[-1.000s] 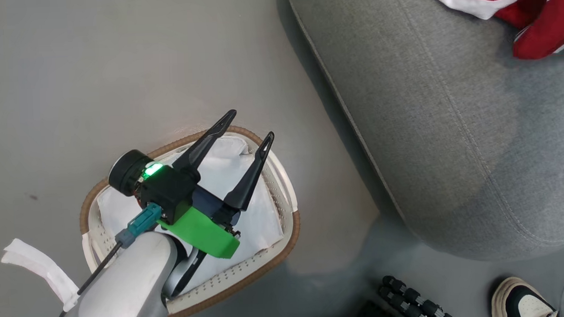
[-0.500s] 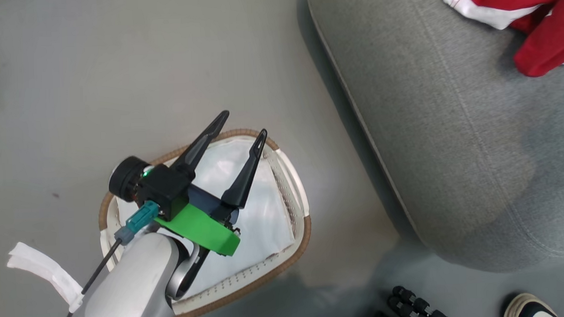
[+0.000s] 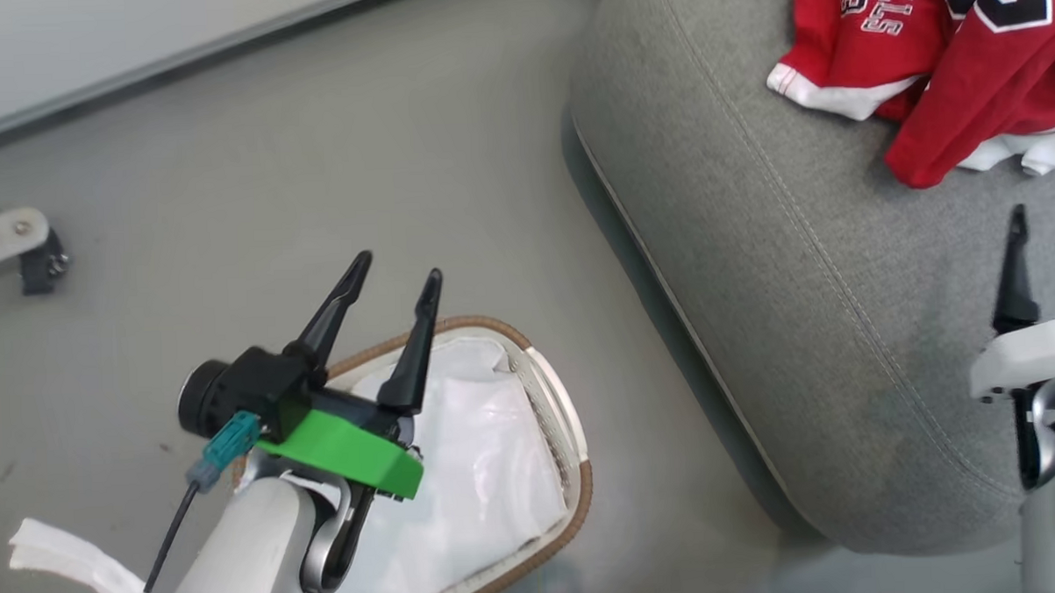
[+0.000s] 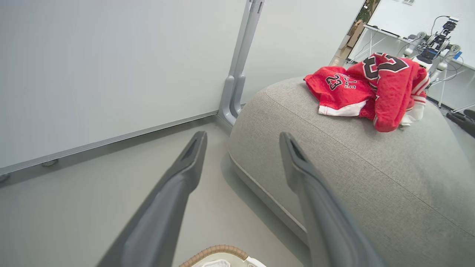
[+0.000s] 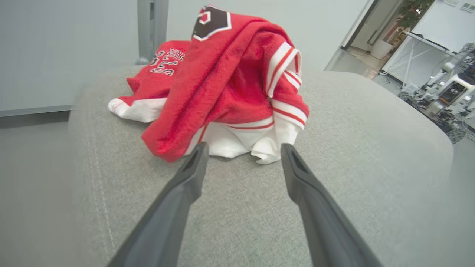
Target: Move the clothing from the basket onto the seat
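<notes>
Clothing [image 3: 949,62], two red basketball garments, is out of the small oval white slatted plastic basket [image 3: 584,492] nearest on the grey floor [image 3: 312,164]. Left gripper [image 3: 399,263] hangs above its brown woven rim, jaws wide, empty. Farther, right gripper [image 5: 243,145] jaws gape empty just beside the heap on the large grey fabric seat [image 3: 800,322].

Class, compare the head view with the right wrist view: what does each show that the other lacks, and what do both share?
Head view's own: the white basket with its cloth liner, the open left gripper above it, and what looks like a caster on the floor. Right wrist view's own: the jersey's red-striped white trim and distant equipment benches. Shared: the red clothing piled on the grey seat, and the open right gripper.
</notes>
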Motion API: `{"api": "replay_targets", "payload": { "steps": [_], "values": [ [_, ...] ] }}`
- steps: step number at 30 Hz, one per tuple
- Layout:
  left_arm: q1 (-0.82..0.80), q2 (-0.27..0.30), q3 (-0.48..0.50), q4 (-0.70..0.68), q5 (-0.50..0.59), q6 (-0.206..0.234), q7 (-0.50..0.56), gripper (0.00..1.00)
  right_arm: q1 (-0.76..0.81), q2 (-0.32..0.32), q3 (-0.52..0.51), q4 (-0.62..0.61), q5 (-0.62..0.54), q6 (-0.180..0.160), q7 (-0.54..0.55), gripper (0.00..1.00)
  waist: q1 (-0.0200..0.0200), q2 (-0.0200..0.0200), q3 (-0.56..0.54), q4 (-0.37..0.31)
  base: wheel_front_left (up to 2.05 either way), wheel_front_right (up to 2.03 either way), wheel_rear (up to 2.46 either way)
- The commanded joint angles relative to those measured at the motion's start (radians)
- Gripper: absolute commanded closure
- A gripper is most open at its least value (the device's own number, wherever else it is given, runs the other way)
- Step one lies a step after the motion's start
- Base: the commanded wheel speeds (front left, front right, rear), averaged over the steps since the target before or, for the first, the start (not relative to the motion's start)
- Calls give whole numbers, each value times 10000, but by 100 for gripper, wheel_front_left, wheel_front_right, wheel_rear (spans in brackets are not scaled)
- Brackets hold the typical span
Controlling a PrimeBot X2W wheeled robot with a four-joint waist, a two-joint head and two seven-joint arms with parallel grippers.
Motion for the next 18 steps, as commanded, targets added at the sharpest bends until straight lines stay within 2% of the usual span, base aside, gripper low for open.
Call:
{"api": "replay_targets", "payload": {
  "steps": [1, 3, 7, 18],
  "values": [
    [294, -41, 225, 77, 131, -27, -6, 0, 217, -22, 363, -160, 249, -14, -26, 0, 0, 0, -690, 477, 0, 0, 0],
    [651, -264, 718, 209, 321, -27, -7, 0, 445, -11, 1270, -461, 743, -14, -26, 0, 0, 0, -1041, 859, 0, 0, 0],
    [1055, -493, 1454, 396, 603, -27, -7, 0, 540, -5, 2329, -638, 1474, -14, -27, 0, 0, 0, -1417, 1434, 0, 0, 0],
    [1978, -1097, 3773, 953, 1531, -27, -7, 0, 473, -18, 4106, -290, 2324, -14, -26, 0, 0, 0, -2133, 2529, 0, 0, 0]
  ]
}}
